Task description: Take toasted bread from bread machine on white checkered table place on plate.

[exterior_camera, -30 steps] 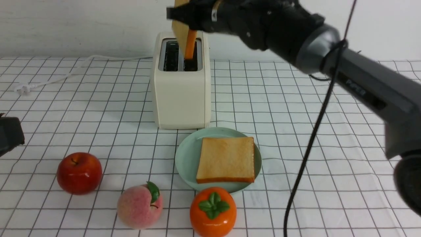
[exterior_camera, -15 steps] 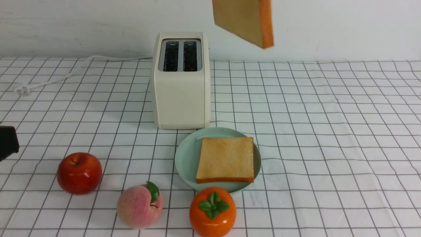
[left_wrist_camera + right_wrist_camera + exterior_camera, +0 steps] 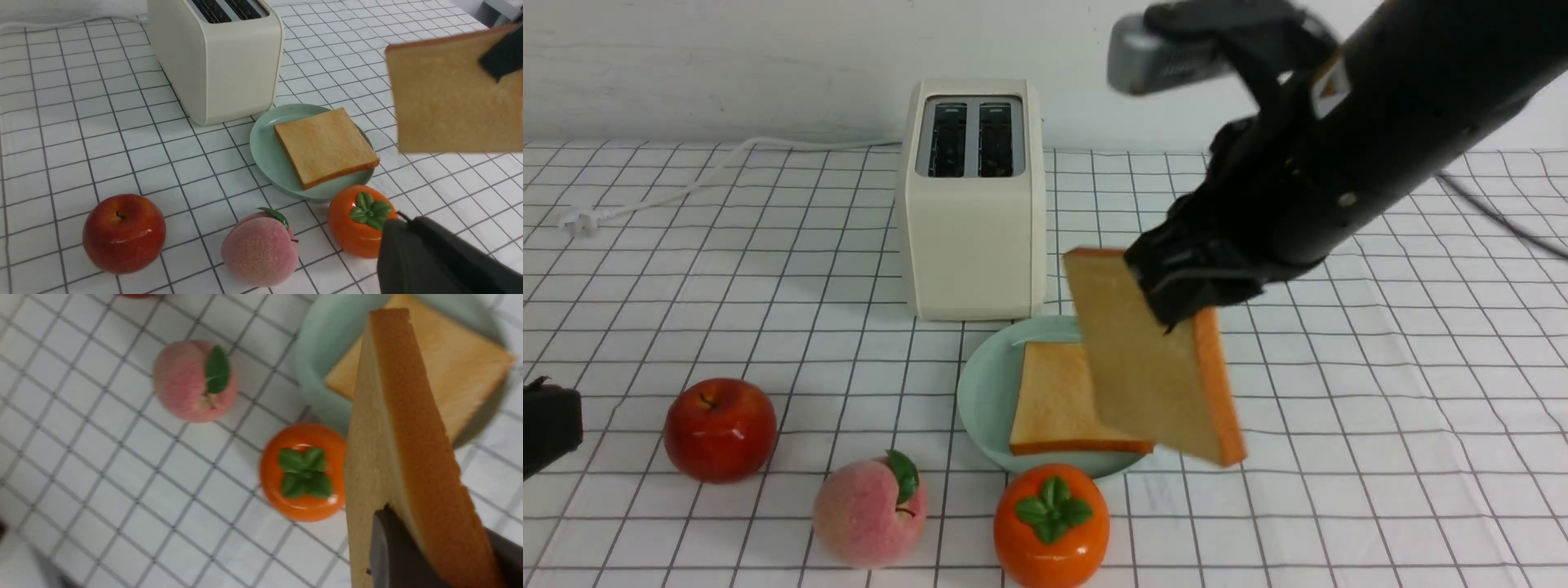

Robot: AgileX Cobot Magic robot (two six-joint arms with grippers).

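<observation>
Across the white checkered table (image 3: 1339, 408), the plate (image 3: 984, 392) already bears one slice of toasted bread (image 3: 1054, 400). The second slice (image 3: 1152, 384) (a second ago half in the bread machine (image 3: 972, 237)) now hangs tilted just above the plate, pinched by the right gripper (image 3: 1176, 314); only lowering remains.

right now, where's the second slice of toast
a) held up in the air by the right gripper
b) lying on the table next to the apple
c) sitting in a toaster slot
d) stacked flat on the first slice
a: the right gripper is clamped on the held slice, which hangs tilted in the air near the plate, while the other slice lies flat on that plate and both slots of the toaster are empty.
</observation>
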